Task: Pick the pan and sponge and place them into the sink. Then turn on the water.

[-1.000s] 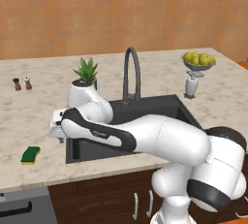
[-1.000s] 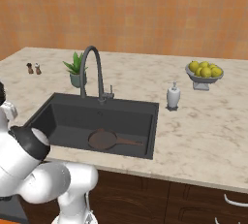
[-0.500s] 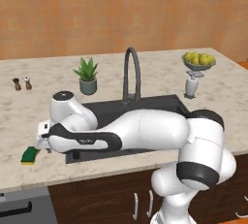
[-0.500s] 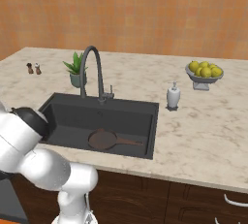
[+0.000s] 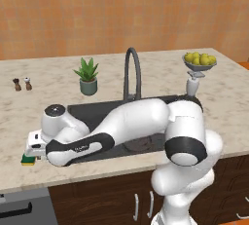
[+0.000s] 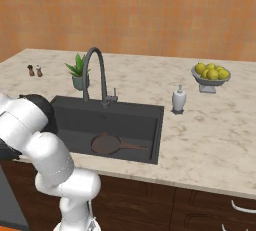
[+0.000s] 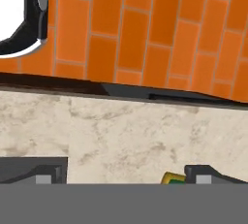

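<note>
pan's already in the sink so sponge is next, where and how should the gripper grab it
Take the sponge across its short width, from straight above. It is a small block lying flat on the counter left of the sink, so only its side faces offer parallel surfaces. The open gripper hangs not quite over it; in the hand view the sponge sits by one fingertip, so centre first.

The white arm [image 5: 131,121] folds low and reaches far left, its pincer [image 7: 123,177] spread wide with nothing between the fingertips.

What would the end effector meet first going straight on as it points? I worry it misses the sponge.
Probably bare countertop; the sponge sits off-centre by one fingertip. Depth is unclear.
</note>
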